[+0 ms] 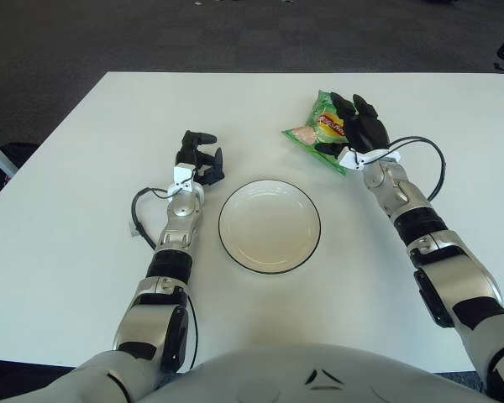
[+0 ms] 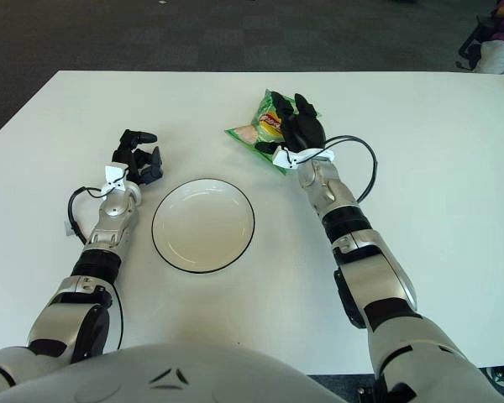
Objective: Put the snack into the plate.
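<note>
A green chip bag (image 1: 319,130) is lying on the white table (image 1: 84,168), far and to the right of the empty white plate (image 1: 269,226) with its dark rim. The right hand (image 1: 359,130) is sitting over the bag's right side, its black fingers (image 1: 343,105) curling onto the packet. The left hand (image 1: 198,159) is showing just left of the plate, its fingers loosely bent and gripping nothing.
</note>
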